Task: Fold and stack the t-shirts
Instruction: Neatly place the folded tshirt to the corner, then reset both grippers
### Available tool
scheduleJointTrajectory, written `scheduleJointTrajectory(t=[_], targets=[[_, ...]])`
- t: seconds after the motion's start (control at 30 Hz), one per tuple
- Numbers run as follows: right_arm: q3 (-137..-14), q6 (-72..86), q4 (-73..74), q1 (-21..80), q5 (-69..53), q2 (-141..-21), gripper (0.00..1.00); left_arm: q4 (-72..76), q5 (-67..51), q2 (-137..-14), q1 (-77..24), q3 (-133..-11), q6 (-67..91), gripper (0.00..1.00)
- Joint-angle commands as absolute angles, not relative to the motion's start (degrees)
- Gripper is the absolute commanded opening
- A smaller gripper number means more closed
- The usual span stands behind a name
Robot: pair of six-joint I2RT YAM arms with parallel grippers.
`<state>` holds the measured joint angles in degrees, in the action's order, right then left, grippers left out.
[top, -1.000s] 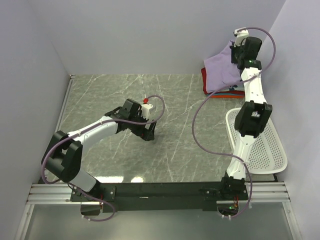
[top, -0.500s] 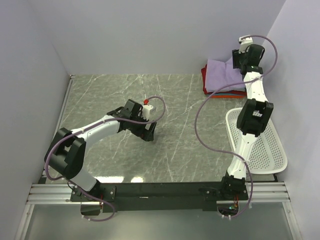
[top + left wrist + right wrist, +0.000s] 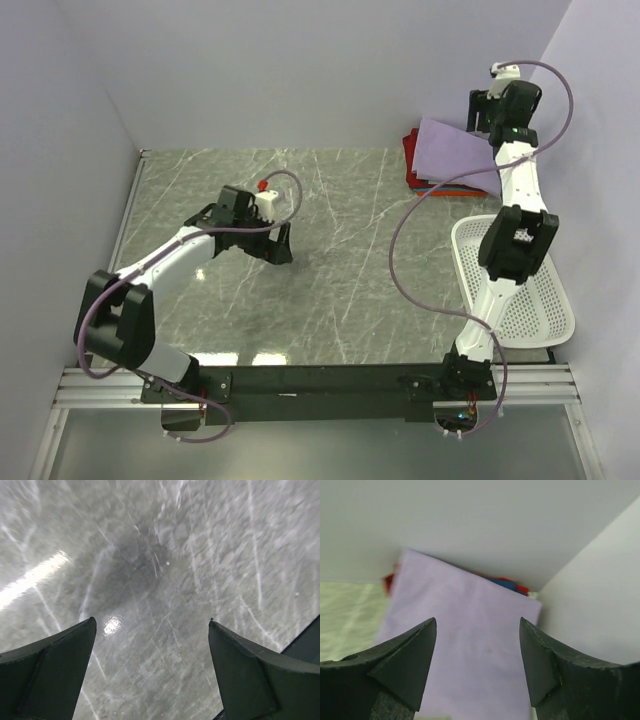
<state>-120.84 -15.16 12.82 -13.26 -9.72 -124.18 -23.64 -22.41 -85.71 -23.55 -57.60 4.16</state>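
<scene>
The lavender t-shirt (image 3: 452,150) is lying folded flat on top of the other t-shirts (image 3: 411,166), red and blue edges peeking out beneath it, at the far right corner of the table (image 3: 350,290). The right gripper (image 3: 477,625) is hovering above it, its jaws standing apart and gripping nothing. The left gripper (image 3: 152,625) is hanging over bare marble left of the table's middle, jaws spread wide, holding nothing. The white basket (image 3: 545,300) is sitting at the near right.

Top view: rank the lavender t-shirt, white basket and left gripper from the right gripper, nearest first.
1. lavender t-shirt, beside the right gripper, far-right corner.
2. white basket, near right edge.
3. left gripper, left of centre.
</scene>
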Motion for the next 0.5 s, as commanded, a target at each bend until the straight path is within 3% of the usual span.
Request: scheduleJointTrajectory(t=[0.0, 0.3, 0.47], targets=[[-120.06, -9.59, 16.69, -11.6, -15.63, -112.86, 0.74, -23.73, -27.77, -80.43, -20.93, -59.85, 4.92, 0.99], [-119.36, -2.64, 35.75, -8.97, -26.71, -101.35, 0.82, -25.84, -33.48, -75.41, -7.22, -65.12, 7.03, 0.99], [-107.96, -3.51, 44.29, -4.15, -29.79, -93.37, 0.87, -31.1, -36.65, -77.34, 1.21, -68.46, 3.43, 0.99]])
